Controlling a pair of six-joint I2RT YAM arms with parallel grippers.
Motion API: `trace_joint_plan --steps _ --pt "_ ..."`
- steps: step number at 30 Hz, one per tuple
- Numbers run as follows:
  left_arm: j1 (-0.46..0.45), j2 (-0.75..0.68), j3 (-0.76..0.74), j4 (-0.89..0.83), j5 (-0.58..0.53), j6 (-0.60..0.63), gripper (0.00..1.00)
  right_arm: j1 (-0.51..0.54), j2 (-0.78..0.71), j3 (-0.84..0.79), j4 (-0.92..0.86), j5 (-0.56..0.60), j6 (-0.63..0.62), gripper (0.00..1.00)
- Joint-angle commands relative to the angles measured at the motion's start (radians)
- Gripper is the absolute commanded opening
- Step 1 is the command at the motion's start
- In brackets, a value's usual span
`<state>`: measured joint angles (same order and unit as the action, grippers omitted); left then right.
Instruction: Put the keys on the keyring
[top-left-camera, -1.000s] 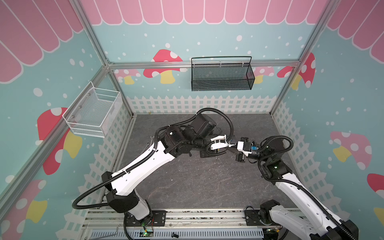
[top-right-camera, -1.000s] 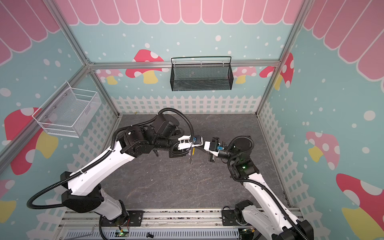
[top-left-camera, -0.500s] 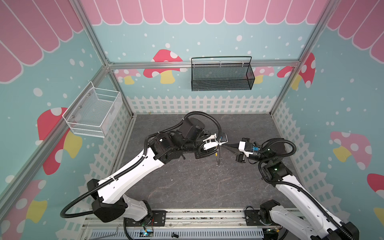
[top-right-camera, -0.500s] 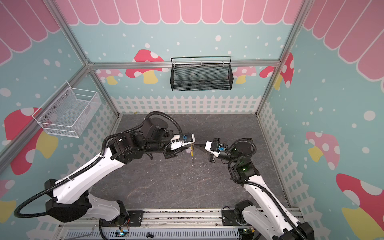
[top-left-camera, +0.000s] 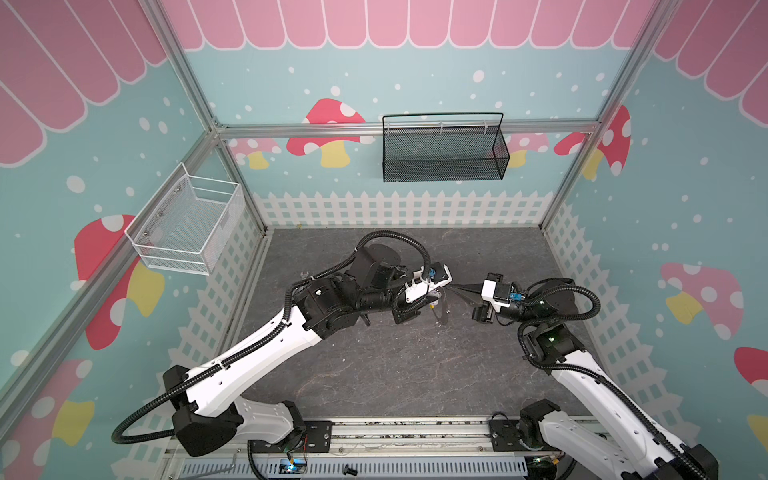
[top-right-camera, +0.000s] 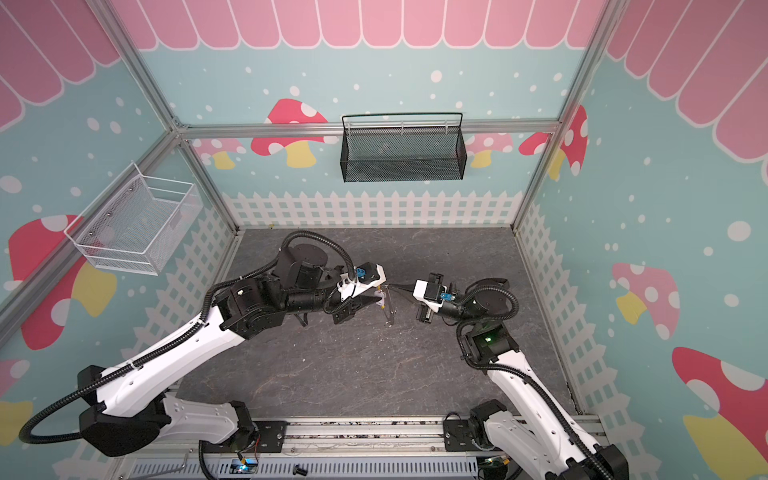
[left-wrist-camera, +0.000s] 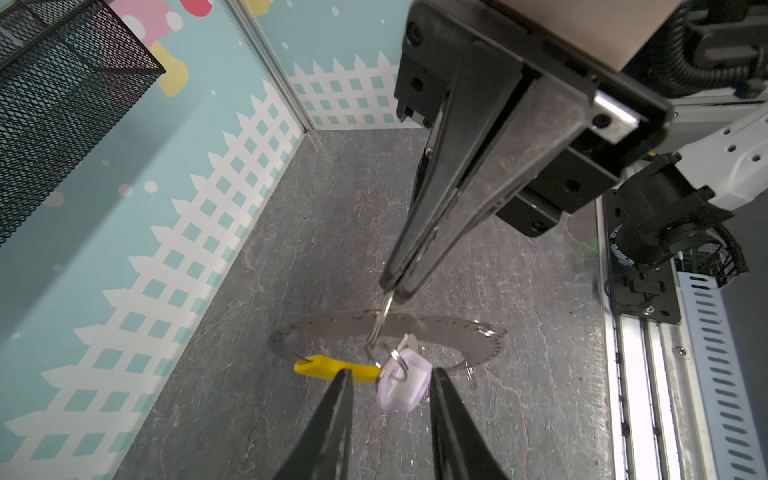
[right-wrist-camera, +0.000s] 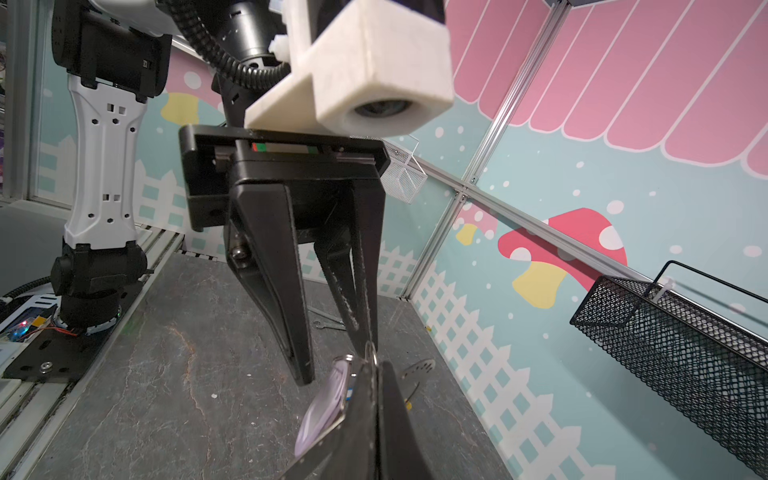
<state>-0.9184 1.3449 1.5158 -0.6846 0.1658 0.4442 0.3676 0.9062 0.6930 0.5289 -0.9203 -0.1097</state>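
Observation:
The keyring (left-wrist-camera: 380, 320) hangs above the floor as a flat silver hoop with a yellow piece hanging from it. My right gripper (left-wrist-camera: 395, 291) is shut on the top of its wire. The lilac-tagged key (left-wrist-camera: 401, 386) dangles from the hoop by its small split ring. It hangs between the spread fingers of my left gripper (left-wrist-camera: 391, 372), which is open. In both top views the two grippers (top-left-camera: 438, 291) (top-left-camera: 451, 286) meet tip to tip at mid-floor, with the hoop (top-right-camera: 390, 311) hanging below. A blue sliver (right-wrist-camera: 349, 392) shows behind the lilac tag (right-wrist-camera: 324, 411); I cannot tell what it is.
A flat perforated silver arc (left-wrist-camera: 457, 328) is part of the hanging hoop. A small wrench (top-left-camera: 305, 274) lies behind the left arm. A black mesh basket (top-left-camera: 442, 153) and a white wire basket (top-left-camera: 187, 224) hang on the walls. The mounting rail (top-left-camera: 395, 432) runs along the front.
My left gripper has opened and let go of the lilac-tagged key, which now hangs on the hoop. The left arm drew back a little. My right gripper stayed shut and in place.

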Motion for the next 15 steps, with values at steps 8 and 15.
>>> trace_joint_plan --steps 8,15 --pt "0.007 0.022 -0.009 0.048 0.061 0.013 0.14 0.005 -0.012 -0.010 0.074 -0.003 0.042 0.00" --pt "0.007 0.029 -0.009 0.051 0.067 0.029 0.08 0.005 -0.007 -0.018 0.108 -0.002 0.069 0.00"
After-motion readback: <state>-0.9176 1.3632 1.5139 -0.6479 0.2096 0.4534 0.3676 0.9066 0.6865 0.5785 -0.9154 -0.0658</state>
